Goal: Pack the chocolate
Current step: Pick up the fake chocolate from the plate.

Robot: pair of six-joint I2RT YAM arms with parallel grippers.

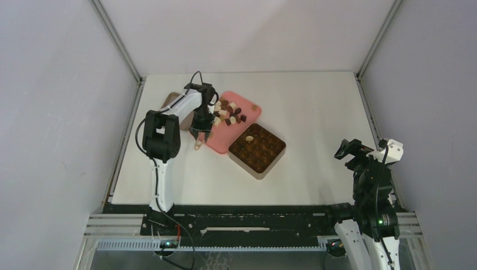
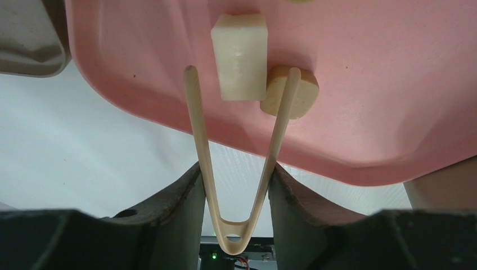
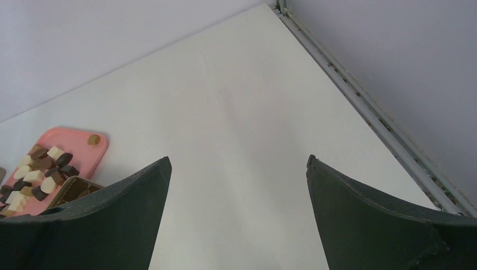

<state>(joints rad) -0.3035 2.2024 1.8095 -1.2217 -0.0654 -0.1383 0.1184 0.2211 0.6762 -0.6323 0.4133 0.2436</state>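
A white counter sits inside an enclosure of plain pale grey walls, silver metal posts slanting up from its back corners, a metal rail along its right edge; the light is soft and even

1. The tray lies on the tabletop, left of centre and towards the back.
2. The chocolate is heaped on the tray's rear half.
3. The tin sits just beside the tray's right front edge, nearer the arms. A lone piece lies in a cell by the middle of its rear left side.
4. A flat object lies left of the tray, partly hidden behind the left arm.
5. The left claw hangs over the tray's front left edge, with the tongs between its fingers.
6. The tong tips reach over the tray. A first piece lies between them, and a second piece lies under the right tip.
7. The right claw is at the tabletop's right front edge, well apart from everything.
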